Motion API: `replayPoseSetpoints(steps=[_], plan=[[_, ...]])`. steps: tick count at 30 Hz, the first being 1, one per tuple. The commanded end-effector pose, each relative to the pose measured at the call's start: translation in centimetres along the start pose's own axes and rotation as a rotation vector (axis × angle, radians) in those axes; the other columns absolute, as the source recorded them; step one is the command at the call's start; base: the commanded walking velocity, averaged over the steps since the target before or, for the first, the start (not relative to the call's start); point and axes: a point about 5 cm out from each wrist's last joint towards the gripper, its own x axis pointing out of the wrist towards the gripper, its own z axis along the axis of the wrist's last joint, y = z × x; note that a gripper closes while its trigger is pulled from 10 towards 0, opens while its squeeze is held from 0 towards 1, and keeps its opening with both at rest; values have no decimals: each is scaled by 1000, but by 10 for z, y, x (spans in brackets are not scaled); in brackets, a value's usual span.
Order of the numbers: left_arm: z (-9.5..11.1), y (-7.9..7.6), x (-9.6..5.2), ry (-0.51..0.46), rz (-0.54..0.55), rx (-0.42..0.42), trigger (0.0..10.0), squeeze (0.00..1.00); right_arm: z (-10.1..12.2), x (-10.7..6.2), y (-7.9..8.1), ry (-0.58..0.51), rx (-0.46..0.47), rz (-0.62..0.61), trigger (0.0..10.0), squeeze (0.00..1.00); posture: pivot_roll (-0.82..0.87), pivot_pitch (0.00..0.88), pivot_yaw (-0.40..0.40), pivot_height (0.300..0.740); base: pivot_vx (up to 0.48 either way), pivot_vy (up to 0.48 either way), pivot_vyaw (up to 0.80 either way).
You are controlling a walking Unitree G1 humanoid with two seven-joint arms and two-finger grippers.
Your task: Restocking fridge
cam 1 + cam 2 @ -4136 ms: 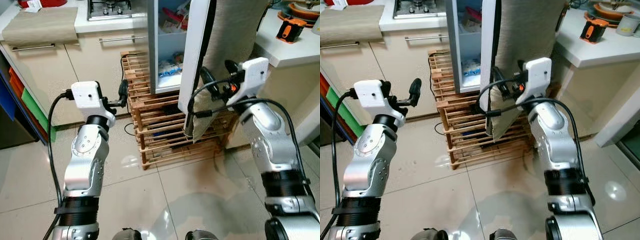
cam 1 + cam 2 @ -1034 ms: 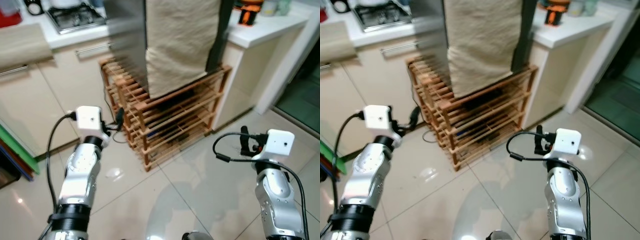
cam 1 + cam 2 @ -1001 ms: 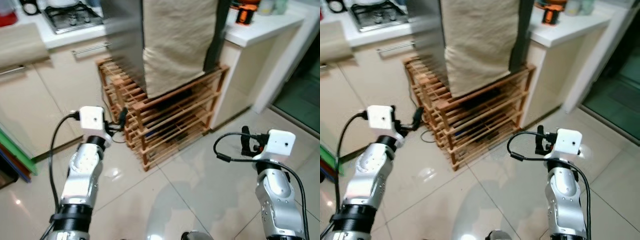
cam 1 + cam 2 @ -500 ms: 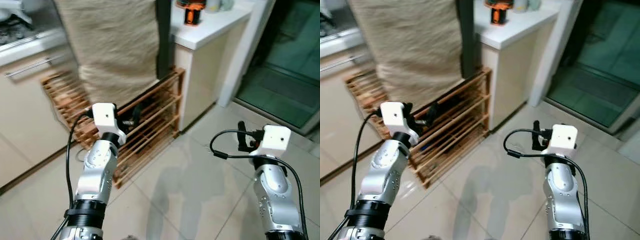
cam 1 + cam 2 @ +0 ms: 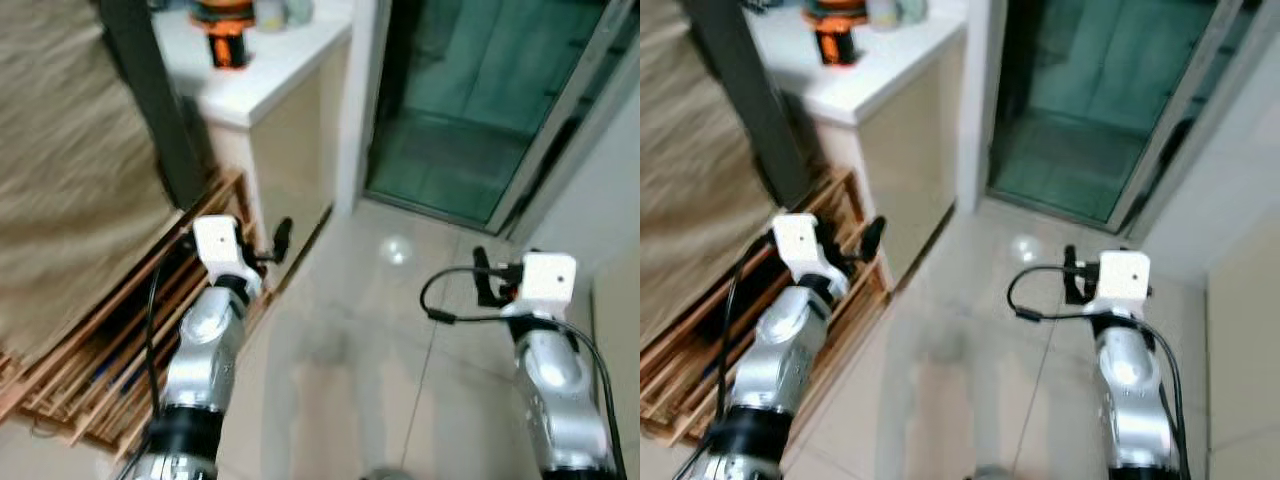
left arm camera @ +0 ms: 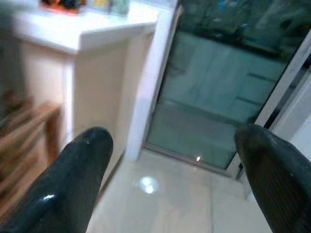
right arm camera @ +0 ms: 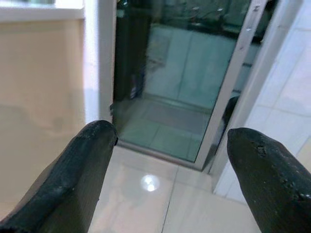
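Both arms are raised in front of the robot over a pale tiled floor (image 5: 350, 360). The left hand (image 6: 170, 160) hangs in the air beside the wooden slatted rack (image 5: 90, 350), its two black fingers (image 6: 73, 170) spread wide with nothing between them. The right hand (image 7: 170, 160) is held out over the bare floor, well apart from the left, and its fingers (image 7: 82, 160) are likewise parted and empty. Both point toward a glass door (image 5: 480, 90) with a metal frame, tinted green.

To the robot's left, the fridge's dark edge (image 5: 150, 110) rises above the rack, with a beige cloth (image 5: 70, 200) hanging over its front. Just beside it stands a white worktop (image 5: 270, 70) on a cream cabinet, carrying an orange and black object (image 5: 222, 40) too blurred to identify. The head views are smeared.
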Motion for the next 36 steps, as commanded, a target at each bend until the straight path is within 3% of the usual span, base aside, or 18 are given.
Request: replayPoseSetpoints(steps=[1, 15, 29, 36], plan=[[-2, 7, -1, 11, 13, 15, 10000, 0, -1, -1, 10, 3, 6, 33, 10000, 67, -208, 20, 29, 740, 480, 0, -731], [1, 2, 5, 0, -14, 37, 10000, 0, -3, 0, 10, 8, -6, 34, 10000, 67, -217, 4, 35, 740, 480, 0, -666], [2, -1, 6, -6, -28, 58, 10000, 0, -3, 4, 12, 1, -7, 27, 10000, 8, -216, 0, 37, 740, 480, 0, 0], [8, 9, 3, -34, 14, 143, 10000, 0, -3, 10, 23, 8, 0, 75, 10000, 16, -216, 0, 39, 740, 480, 0, 0]])
